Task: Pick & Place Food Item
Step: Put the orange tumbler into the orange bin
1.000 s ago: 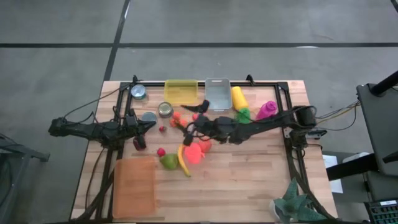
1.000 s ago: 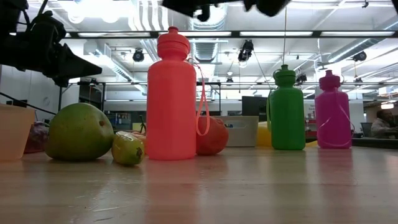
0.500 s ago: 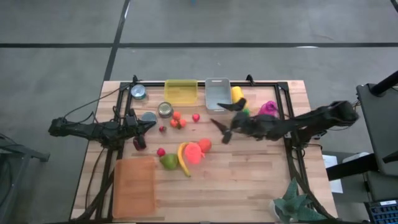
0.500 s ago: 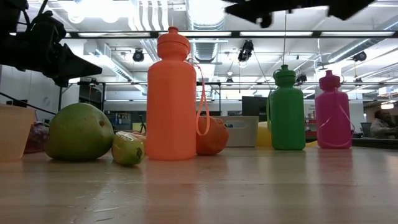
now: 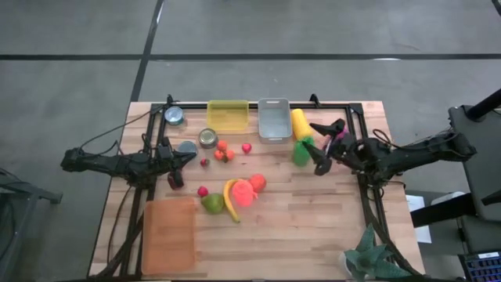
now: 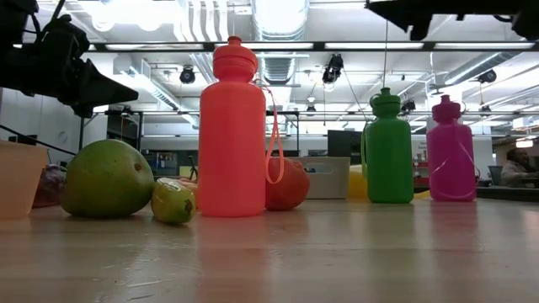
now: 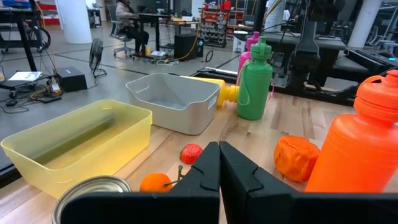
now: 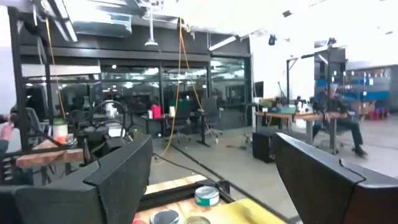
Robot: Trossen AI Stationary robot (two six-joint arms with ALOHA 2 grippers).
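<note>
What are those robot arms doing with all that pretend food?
Right now neither arm is holding anything. The right gripper is open and up in the air over the right side of the table, near the green bottle and the pink bottle. The left gripper is shut and waits on the left side. The banana, the green mango and the orange bottle sit together in the middle, untouched, and the grey bin looks empty.

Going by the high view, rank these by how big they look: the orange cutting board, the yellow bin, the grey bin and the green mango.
1. Orange cutting board, clearly largest.
2. Yellow bin and grey bin: too alike to separate.
3. Green mango, smallest.
</note>
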